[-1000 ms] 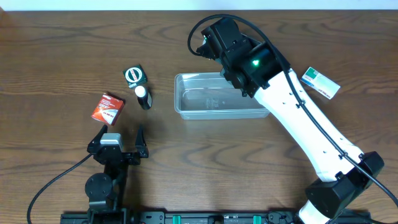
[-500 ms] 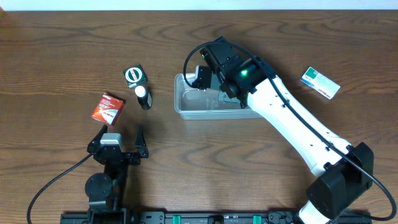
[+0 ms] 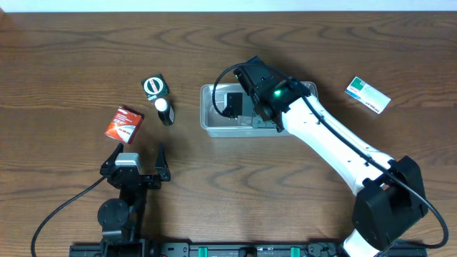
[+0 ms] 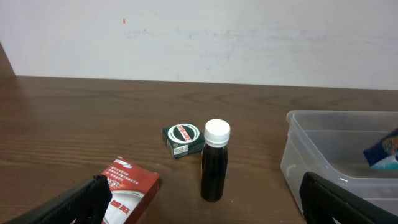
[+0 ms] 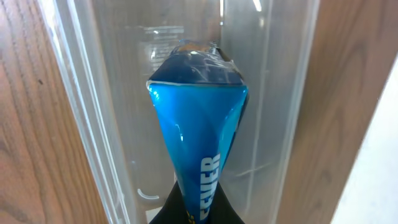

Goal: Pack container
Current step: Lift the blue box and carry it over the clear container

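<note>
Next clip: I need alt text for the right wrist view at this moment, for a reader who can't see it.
A glossy blue packet with white lettering, pinched at the bottom edge of the frame by the right gripper, extends into the clear plastic container. Brown wooden table shows on both sides of the container.

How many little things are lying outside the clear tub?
4: a red box, a green tin and a dark bottle left of the container, and a white-green box to its right. More may hide under the arm.
</note>
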Robot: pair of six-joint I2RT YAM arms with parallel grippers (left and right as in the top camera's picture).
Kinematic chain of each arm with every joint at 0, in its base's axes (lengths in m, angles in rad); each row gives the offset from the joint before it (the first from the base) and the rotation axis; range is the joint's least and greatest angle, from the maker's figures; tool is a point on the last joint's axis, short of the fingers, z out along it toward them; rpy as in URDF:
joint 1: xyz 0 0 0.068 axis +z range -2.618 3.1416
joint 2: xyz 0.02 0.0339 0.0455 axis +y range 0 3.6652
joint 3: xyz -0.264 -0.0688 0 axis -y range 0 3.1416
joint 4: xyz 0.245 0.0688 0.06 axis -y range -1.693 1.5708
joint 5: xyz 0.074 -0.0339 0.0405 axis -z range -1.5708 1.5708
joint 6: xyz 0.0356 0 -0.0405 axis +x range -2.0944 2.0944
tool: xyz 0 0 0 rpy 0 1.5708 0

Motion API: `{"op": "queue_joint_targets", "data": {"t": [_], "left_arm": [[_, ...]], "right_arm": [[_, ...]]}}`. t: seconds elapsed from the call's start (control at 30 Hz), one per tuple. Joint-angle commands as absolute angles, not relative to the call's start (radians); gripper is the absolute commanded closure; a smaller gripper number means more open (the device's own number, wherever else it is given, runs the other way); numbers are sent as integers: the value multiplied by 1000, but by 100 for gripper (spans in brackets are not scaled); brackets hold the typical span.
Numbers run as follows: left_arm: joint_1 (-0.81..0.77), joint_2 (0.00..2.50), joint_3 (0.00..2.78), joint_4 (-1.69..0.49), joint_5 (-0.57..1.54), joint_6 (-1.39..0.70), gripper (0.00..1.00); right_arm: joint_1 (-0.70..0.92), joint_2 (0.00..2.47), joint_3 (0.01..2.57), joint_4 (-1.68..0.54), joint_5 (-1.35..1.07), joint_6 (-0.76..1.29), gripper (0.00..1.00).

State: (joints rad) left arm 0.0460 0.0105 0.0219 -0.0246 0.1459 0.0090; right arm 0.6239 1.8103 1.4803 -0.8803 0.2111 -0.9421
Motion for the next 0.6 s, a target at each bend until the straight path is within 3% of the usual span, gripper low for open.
{"op": "queue_joint_targets", "data": {"t": [0.0, 0.57], "left_arm": [[52, 5, 4, -59, 153, 26, 2], [52, 5, 4, -59, 153, 26, 2]], "right_arm": [[608, 1786, 1475, -874, 186, -966, 99], [554, 1786, 1432, -845, 123, -1039, 99]]}}
